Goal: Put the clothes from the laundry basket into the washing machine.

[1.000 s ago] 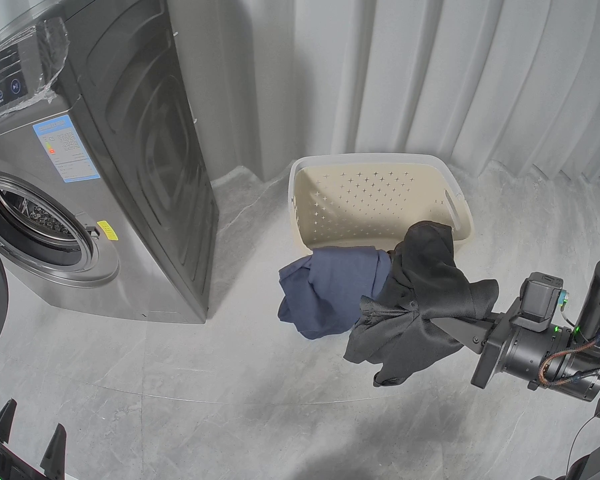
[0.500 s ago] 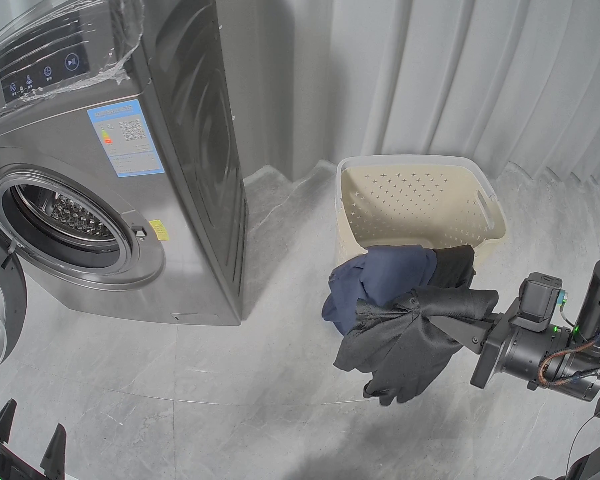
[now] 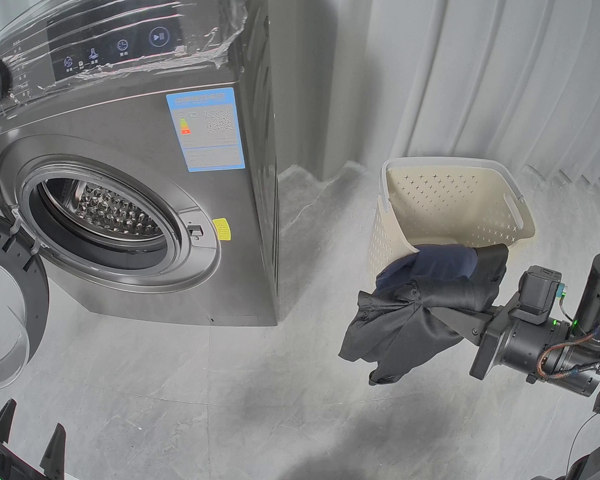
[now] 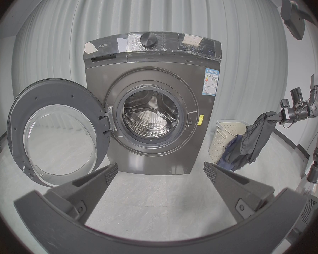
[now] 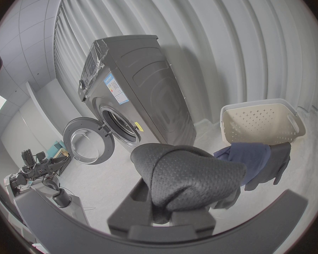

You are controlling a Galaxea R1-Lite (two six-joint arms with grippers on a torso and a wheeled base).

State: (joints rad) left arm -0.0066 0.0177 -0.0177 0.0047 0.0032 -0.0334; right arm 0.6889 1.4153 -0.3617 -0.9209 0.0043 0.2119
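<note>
The right pincer [image 3: 459, 316] is clenched on a dark grey garment [image 3: 407, 331], which is held off the floor [image 3: 247, 381] just in front of the laundry basket [image 3: 447, 166], its far end reaching the basket's front rim. A blue garment [image 3: 440, 261] is draped over that rim. The washing machine [image 3: 247, 248] stands near the basket, to its left, with the door [image 3: 7, 315] swung open. The left pincer [image 3: 32, 428] is released, well apart from the basket

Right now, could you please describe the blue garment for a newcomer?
Right of the grey washing machine stands a cream laundry basket. Draped over its near rim is the blue garment, the only blue cloth; the dark grey garment beside it hangs from the right gripper.
</note>
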